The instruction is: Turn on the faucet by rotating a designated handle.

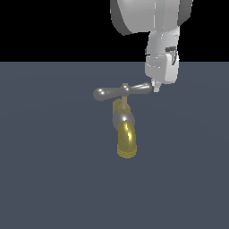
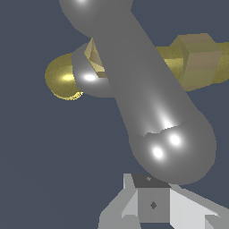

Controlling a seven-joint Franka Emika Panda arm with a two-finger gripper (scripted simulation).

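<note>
Exterior view: the arm (image 1: 152, 18) is seen dropping in from the top edge, its white wrist hung almost straight down. The gripper (image 1: 156, 86) is brought to the handle's (image 1: 121, 91) bulbous end on the exterior view's right, at 3 o'clock from the stem; contact looks made, tip against bulb. How the jaws stand cannot be told here, as only a small tip is shown beneath the white body. The handle is laid nearly level, slightly raised toward the gripper side. The faucet (image 1: 125, 129) is found at the middle of the grey floor (image 1: 44, 179), its brass spout curled down toward 6 o'clock beneath the stem.

Wrist view: the handle (image 2: 147, 94) is filled across the frame, its rounded end sat just beside a grey gripper part (image 2: 152, 203). No grasp around the bar is shown; spread or pressed together cannot be told. The brass faucet (image 2: 197, 60) is glimpsed behind the bar.
</note>
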